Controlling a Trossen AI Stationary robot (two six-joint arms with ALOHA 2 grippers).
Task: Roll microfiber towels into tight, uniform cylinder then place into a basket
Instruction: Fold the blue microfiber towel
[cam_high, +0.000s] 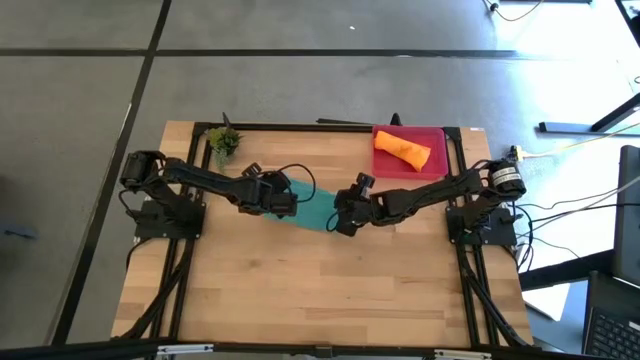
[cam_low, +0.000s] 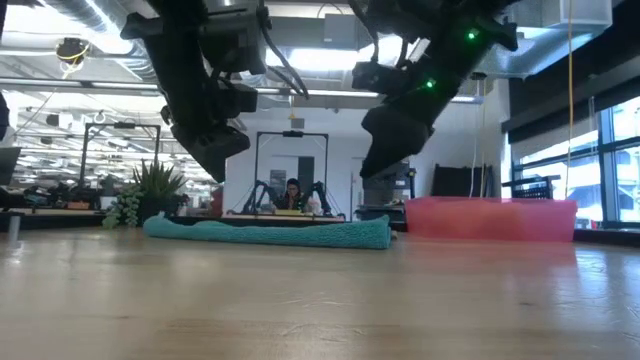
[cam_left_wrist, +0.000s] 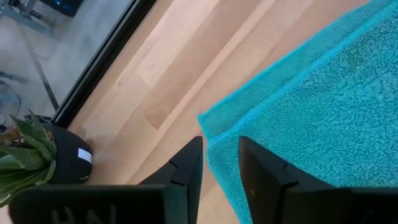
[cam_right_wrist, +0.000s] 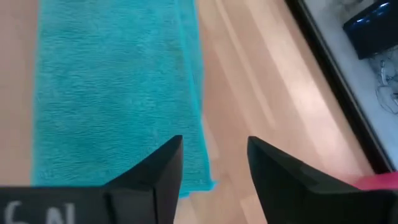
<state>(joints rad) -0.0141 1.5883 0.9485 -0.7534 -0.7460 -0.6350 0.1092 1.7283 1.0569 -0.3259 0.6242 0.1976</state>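
On the wooden table (cam_high: 300, 290), the job looks half done — an orange towel (cam_high: 402, 151) lies rolled in the pink basket (cam_high: 438, 133), while the teal towel (cam_low: 270, 232) lies mid-table, folded flat, unrolled. Left gripper (cam_left_wrist: 219, 163) and right gripper (cam_right_wrist: 214, 165) hover over opposite ends — fingers parted, holding nothing.

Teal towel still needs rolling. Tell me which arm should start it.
Neither clearly: probably both together. The left gripper hangs open over one end of the teal towel, the right gripper open over the other. The orange towel already lies in the basket.
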